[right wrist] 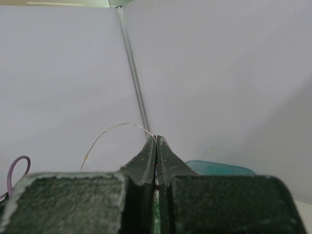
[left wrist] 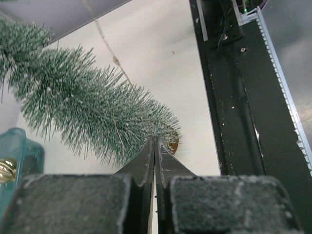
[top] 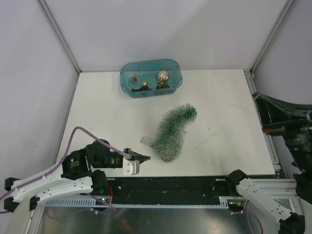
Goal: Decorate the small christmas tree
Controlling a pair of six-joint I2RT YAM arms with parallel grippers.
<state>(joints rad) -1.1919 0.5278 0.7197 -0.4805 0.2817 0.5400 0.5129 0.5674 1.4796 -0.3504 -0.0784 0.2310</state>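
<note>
2 grippers are in view, and both have their fingers pressed together. The left gripper (top: pixel 144 157) is held well above the table by its near edge, left of centre, and holds nothing. Its tips aim at the foot of the small christmas tree (top: pixel 174 132) but are well above it and do not touch the bristles. The right gripper (right wrist: pixel 156 139) is raised and faces the wall. A fine wire (right wrist: pixel 109 129) curves away from its tips, and I cannot tell whether it is pinched there.

The tree lies on its side near the middle of the table. Its wood-slice base (left wrist: pixel 172 145) is toward the near edge and its tip points toward the far edge, where the teal tub (top: pixel 126 83) holds the ornaments (top: pixel 162 76). Tree and tub are apart.

The tree is probably very light, so a nudge from closed fingers would likely slide or roll it rather than lift it. The bristles look soft and springy, so a pinch across them would sink in before it bites, and it may slip or shed frosting. The base is the 1 hard part, and its flat rim looks like the firmest place to grip. The lower trunk just above it is the next best hold, with the jaws spread wide first. From there the tree could be tipped up onto its base, with little force needed.
</note>
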